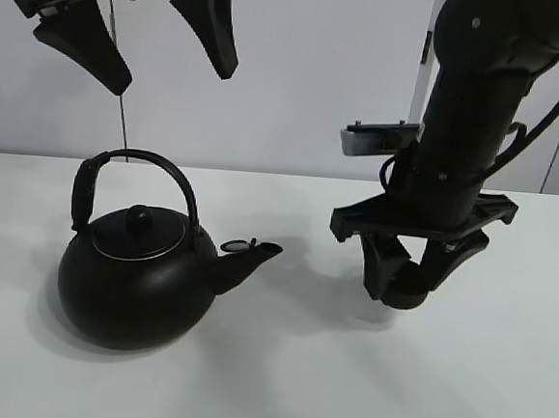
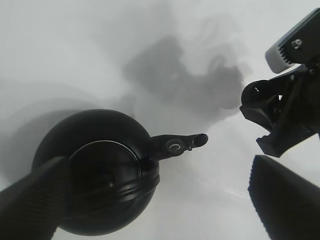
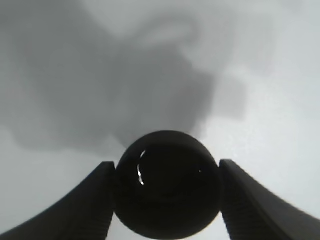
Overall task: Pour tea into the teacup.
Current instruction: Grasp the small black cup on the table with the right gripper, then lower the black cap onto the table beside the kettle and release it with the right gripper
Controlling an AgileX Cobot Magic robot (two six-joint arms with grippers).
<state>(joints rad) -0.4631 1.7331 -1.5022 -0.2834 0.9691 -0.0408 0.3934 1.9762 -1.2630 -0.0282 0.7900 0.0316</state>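
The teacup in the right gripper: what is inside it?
In the right wrist view the teacup looks dark inside, with a small bright glint near its rim. Whether it holds tea cannot be told; its floor is lost in shadow.

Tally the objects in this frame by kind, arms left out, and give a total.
kettle: 1
teacup: 1
Total: 2

Left jaws spread; right jaws — clamped
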